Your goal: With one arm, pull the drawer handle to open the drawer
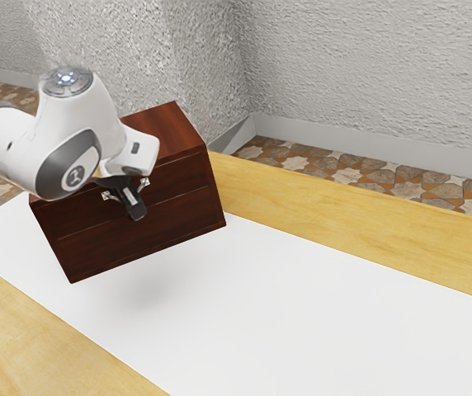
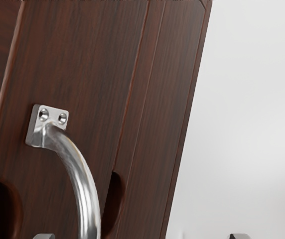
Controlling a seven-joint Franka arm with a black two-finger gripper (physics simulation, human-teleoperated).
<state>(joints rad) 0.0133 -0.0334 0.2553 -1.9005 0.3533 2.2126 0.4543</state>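
Drawer handle (image 2: 77, 169): curved metal bar on the upper front of the dark wood cabinet (image 1: 178, 194), which sits at 10 o'clock on the white tabletop (image 1: 302, 305). Pincer (image 1: 130, 200) at the handle, spread wide astride the bar, not clamping it. Arm (image 1: 54, 140) enters from 9 o'clock.

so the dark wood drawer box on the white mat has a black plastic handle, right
No, the handle is silver metal, not black plastic; the wrist view shows it. The dark wood drawer box does sit on the white mat.
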